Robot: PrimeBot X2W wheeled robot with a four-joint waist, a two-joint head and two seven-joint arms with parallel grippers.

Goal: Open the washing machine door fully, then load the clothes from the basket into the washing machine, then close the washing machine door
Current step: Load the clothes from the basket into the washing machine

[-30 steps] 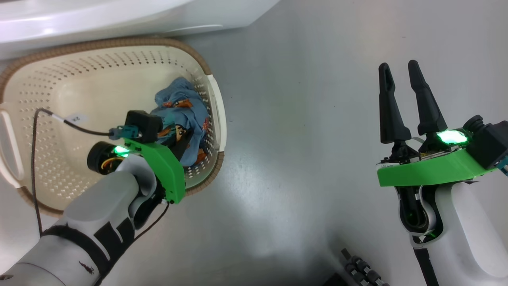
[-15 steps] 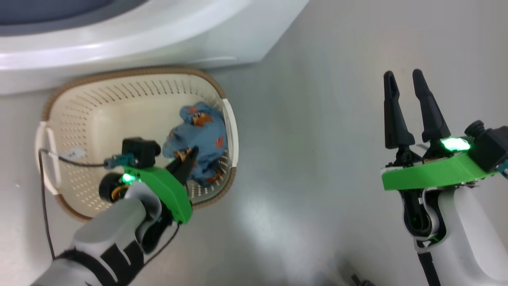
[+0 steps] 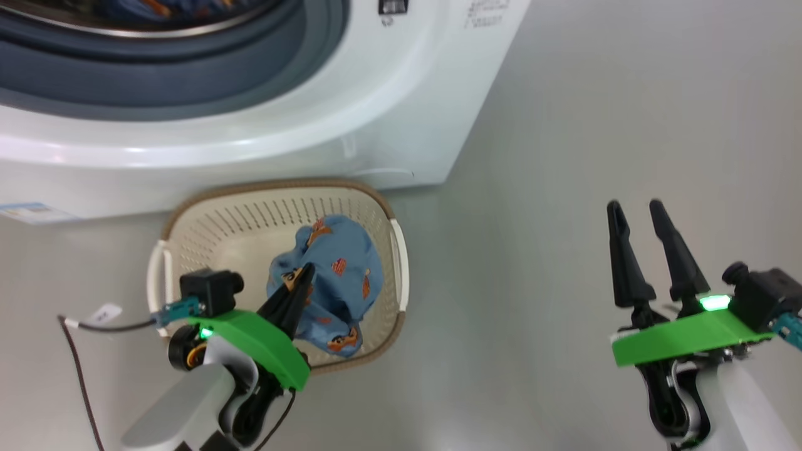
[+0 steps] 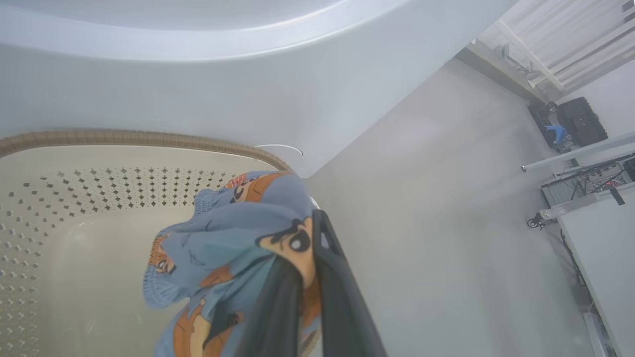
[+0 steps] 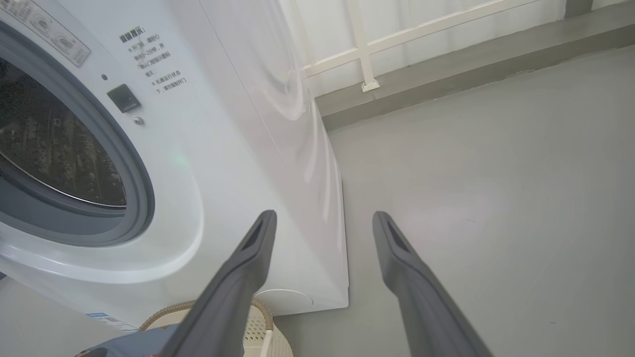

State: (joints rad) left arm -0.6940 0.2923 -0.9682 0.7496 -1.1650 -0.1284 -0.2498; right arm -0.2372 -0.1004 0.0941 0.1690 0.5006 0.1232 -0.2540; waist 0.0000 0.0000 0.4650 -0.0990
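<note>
- Left gripper (image 3: 303, 273), lower left of the head view: its two dark fingers are pressed together on a fold of the clothes (image 3: 341, 275). We see the same pinch in the left wrist view, where the printed fabric drapes over the fingertips.
- Clothes: the light blue bundle hangs from that pinch over the right half of the basket (image 3: 301, 182), at centre left of the frame. We cannot tell whether its lower edge touches the basket bottom.
- Change: a second earlier the fingers are sunk into the bundle low in the basket; now the bundle rides higher, gathered against them. The whole head view has also shifted, which is a camera move, so the grey-blue gasket (image 3: 188, 94) of the washing machine (image 3: 388, 113) now lies across the upper left.
- Meaning: we judge the grasp secured and the lift begun. The carry up through the uncovered gasket ring comes next, and closing the door after that.
- Right gripper (image 3: 634, 204), lower right: its fingers are spread wide and hold nothing, above bare floor (image 3: 551, 263).
</note>
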